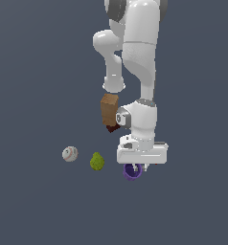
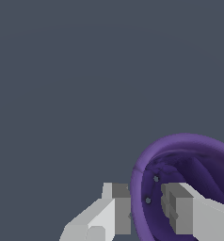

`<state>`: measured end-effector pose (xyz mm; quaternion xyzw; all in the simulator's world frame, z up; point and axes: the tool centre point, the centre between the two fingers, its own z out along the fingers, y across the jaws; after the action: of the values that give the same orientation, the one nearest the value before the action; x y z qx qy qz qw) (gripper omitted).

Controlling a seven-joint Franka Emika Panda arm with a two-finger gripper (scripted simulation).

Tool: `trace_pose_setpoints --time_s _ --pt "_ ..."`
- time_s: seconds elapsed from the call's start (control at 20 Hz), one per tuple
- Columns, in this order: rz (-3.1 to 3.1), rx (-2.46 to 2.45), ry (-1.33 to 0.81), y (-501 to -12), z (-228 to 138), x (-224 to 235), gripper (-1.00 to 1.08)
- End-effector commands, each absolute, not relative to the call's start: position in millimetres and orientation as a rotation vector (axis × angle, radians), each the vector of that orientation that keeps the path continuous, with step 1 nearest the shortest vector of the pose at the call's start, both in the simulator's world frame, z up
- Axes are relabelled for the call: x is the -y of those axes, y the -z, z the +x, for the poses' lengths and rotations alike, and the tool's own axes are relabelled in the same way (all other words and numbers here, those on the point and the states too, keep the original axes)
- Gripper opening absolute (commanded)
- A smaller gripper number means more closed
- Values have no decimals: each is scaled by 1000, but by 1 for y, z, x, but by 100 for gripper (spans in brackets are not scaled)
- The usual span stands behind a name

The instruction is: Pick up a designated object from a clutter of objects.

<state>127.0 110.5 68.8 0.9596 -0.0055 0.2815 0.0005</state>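
Purple cup straddled at its rim by the gripper.

One finger is seen outside the wall and one inside, seemingly clamped on it. In the exterior view the cup is partly hidden beneath the hand, beside the pear and baseball; the tan box is partly covered.

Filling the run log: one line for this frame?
phase: grasp | gripper: fingers straddle the purple cup wall, one inside, one outside | baseball, pear: apart
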Motion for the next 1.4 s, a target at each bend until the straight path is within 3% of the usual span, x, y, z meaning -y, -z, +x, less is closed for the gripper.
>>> trace_pose_setpoints --time_s 0.0,0.7,1.35 --pt "3014 17 -884 -69 127 -111 -100" --pt "3014 17 -884 -79 123 -112 -100" --pt "3018 19 -883 -149 92 -117 -100"
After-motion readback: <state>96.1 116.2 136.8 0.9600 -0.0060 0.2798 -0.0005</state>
